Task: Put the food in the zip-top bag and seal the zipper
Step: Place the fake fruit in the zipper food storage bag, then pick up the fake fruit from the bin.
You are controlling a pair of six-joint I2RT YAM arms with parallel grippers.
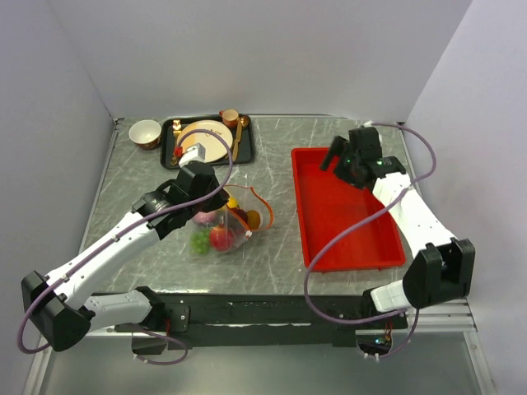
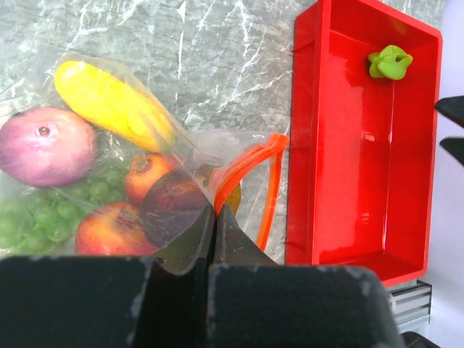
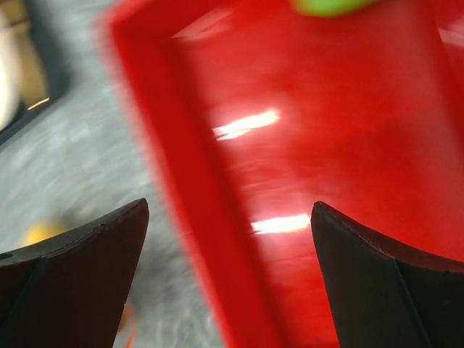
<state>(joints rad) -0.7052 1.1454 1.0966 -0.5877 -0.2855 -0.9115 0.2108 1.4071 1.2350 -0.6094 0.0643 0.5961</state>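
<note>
My left tool [image 2: 215, 219] pinches the floppy, slippery zip-top bag [image 2: 190, 148] at its zipper [image 2: 250, 154], the firmest hold, I think; it lies on the bench [image 2: 217, 43] with food [image 2: 109, 105] inside. Farther off, my right tool [image 3: 228, 217] is spread wide over the red tray [image 3: 181, 181].

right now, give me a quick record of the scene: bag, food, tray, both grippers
left gripper: shut on zip-top bag at its mouth edge
right gripper: open, empty, above red tray
zipper: unsealed, mouth gaping
in bag: yellow piece, pink-purple piece, green grapes, red fruits
left out: green piece, lying in that tray
</note>
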